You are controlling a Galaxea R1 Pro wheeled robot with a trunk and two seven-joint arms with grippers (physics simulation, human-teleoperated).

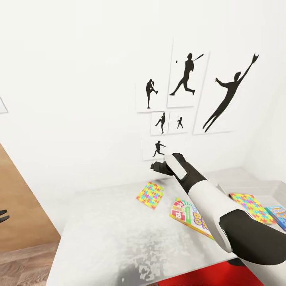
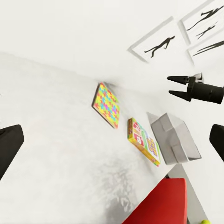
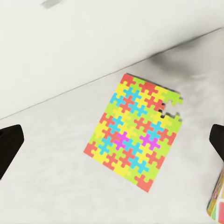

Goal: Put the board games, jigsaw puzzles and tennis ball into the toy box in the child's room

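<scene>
One jigsaw puzzle point(image 1: 149, 194) lies flat on the white table point(image 1: 99, 230) near the wall, and it is in the right wrist view too point(image 3: 135, 137). My right gripper point(image 1: 155, 166) hovers open just above and behind it, with nothing between its fingers point(image 3: 217, 142). The Skip-Bo board game point(image 1: 190, 217) lies beside the puzzle, partly under my right forearm. At the table's right end the grey toy box point(image 1: 260, 186) holds a second jigsaw puzzle point(image 1: 250, 206) and a blue game box point(image 1: 279, 215). My left gripper point(image 1: 3, 216) is open, off the table's left side. A yellow-green ball point(image 2: 204, 222) peeks in at the left wrist view's edge.
Baseball silhouette pictures point(image 1: 186, 79) hang on the white wall behind the table. A brown wooden panel point(image 1: 20, 198) and plank floor point(image 1: 24, 262) lie left of the table. A red object point(image 1: 206, 278) sits below the table's front edge.
</scene>
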